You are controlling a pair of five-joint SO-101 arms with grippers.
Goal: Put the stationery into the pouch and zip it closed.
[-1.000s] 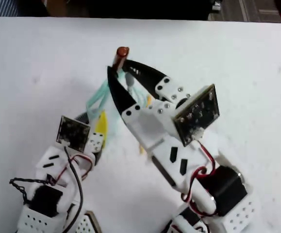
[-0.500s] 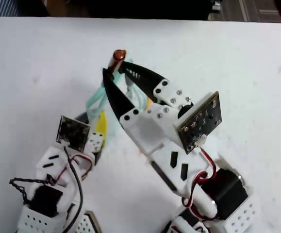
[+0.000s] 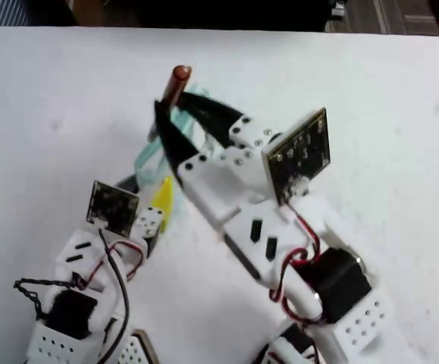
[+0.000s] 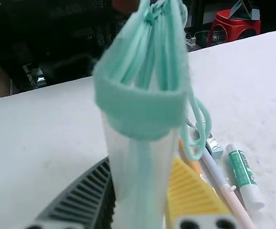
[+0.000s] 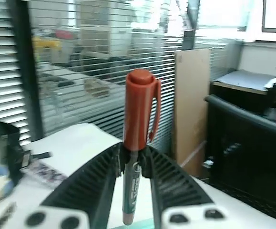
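At the lower left of the high view, the left end effector (image 3: 147,191) pinches the pouch (image 3: 155,149) between its dark finger and its yellow finger. In the left wrist view the same end effector (image 4: 140,168) has these fingers pressed against either side of the clear pouch (image 4: 140,109), which has teal trim and stands up from the grip. On the white worktop (image 3: 67,91) just beside the pouch lie a green-and-white tube (image 4: 242,175) and a pale pen (image 4: 219,179), side by side and close together.

Further right, the right end effector (image 3: 170,108) reaches in over the far end of the pouch. Its black fingers are clamped on a marker (image 3: 176,80) with a red cap. The right wrist view shows the marker (image 5: 138,109) upright between the ribbed pads, cap uppermost and well above the fingertips. The marker's lower end sits at the pouch's far end; whether it is inside cannot be told.
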